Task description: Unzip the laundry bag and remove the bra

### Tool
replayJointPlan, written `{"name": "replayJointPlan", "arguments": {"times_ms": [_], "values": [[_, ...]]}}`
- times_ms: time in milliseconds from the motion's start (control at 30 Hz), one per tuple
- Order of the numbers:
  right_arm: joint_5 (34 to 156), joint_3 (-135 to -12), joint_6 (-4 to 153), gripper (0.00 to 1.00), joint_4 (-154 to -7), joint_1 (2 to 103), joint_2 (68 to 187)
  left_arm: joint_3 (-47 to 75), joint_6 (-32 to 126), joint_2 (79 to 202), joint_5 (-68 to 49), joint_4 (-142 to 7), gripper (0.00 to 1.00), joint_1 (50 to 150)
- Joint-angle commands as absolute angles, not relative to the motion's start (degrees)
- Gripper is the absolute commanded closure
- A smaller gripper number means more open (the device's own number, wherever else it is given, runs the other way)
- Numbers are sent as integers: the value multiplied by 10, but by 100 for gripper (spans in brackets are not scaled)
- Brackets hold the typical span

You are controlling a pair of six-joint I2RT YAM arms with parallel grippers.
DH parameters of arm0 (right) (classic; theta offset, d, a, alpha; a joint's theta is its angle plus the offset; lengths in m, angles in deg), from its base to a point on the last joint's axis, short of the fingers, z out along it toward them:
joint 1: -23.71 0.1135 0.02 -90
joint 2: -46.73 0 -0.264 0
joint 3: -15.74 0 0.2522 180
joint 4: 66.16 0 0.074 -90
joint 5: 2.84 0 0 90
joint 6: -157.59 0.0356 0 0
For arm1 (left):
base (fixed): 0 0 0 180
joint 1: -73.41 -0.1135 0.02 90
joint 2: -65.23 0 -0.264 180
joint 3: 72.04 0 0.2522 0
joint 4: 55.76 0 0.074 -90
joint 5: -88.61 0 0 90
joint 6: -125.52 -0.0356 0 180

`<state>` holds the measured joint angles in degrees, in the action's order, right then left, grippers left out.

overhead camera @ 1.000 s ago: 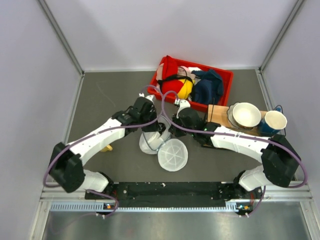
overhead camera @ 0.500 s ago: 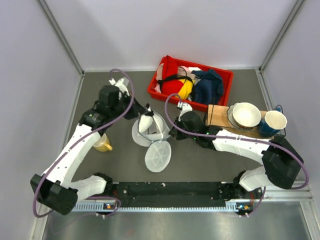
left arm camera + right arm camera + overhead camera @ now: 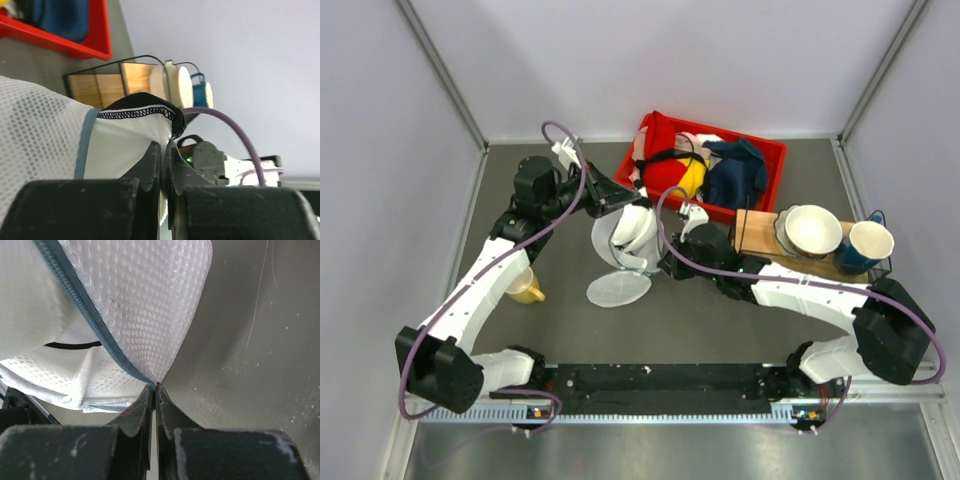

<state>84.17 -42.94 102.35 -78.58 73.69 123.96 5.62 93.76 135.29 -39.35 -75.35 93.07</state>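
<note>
The laundry bag (image 3: pixel 632 235) hangs open from my right gripper while my left pulls a white garment out of it, one round spoked disc (image 3: pixel 618 290) resting on the table. My left gripper (image 3: pixel 618 197) is shut on the white garment, pinching pale cloth with a black stitched edge (image 3: pixel 145 112) beside the mesh (image 3: pixel 40 125). My right gripper (image 3: pixel 663 266) is shut on the bag's lower edge, right at its grey-blue zipper band (image 3: pixel 90 320). Red, with black straps, the bra (image 3: pixel 663 172) lies in the red bin, apart from the bag.
The red bin (image 3: pixel 760 150) at the back also holds a navy cloth (image 3: pixel 735 175). A wooden rack (image 3: pixel 755 230), a white bowl (image 3: pixel 812 230) and a blue cup (image 3: pixel 870 243) stand at the right. A yellow object (image 3: pixel 525 290) lies under my left arm.
My left arm rose, lifting the white garment. The lower disc slid left across the table. My right gripper kept its hold and stayed in place.
</note>
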Motion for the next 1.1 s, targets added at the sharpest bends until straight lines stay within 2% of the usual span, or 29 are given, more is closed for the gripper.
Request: {"name": "replayJointPlan", "arguments": {"times_ms": [0,333,533,900,1067], "values": [[849,-413,1037,100,-753,735,1238,34,1066,1341,-461,-551,100,927],[855,-388,1046,100,-738,735,1228,53,1109,1315,-448,-536,100,872],[845,-372,1049,100,-742,740,1203,110,1098,1369,-423,-543,100,871],[826,-358,1032,100,-763,780,1166,347,1061,1535,-408,-584,100,873],[821,-357,1020,100,-775,787,1159,478,1058,1666,-439,-583,100,877]]}}
